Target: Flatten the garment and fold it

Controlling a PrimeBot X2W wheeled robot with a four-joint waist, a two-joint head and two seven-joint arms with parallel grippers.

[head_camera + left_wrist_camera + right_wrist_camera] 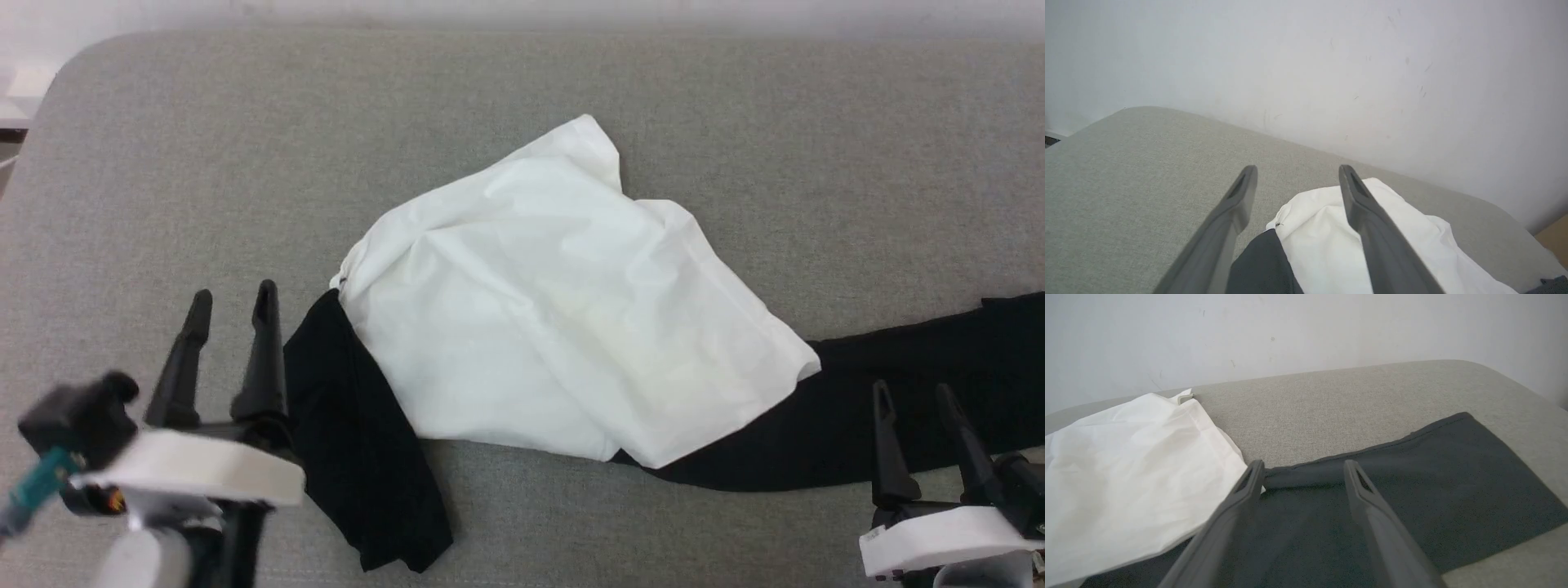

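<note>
We see one grey cloth-covered tabletop (204, 163), with a rounded far corner at 10 o'clock in the head view and a far edge running along a pale wall (1306, 61) at 12 o'clock. Wide bare room lies from 9 round to 2 o'clock of the cloth, and a narrower bare strip lies at 6 o'clock

One garment (555, 310) lies mid-tabletop. Its white body is crumpled and skewed, with one corner peaking toward 12 o'clock. We count two black sleeves. The left sleeve (359, 441) hangs down from the body toward 7 o'clock, bunched. The right sleeve (898, 367) stretches from under the body's 5 o'clock corner out to 3 o'clock, where it passes the head view's edge. In the right wrist view its far end lies flat, with bare tabletop beyond it

We count two grippers, each with two dark fingers. The left gripper (233, 294) sits at 8 o'clock of the garment, fingers spread apart with nothing pinched, its inner finger just beside the left sleeve's edge. The right gripper (913, 390) sits at 4 o'clock over the right sleeve, fingers likewise apart and holding nothing; we cannot tell whether they touch the cloth
</note>
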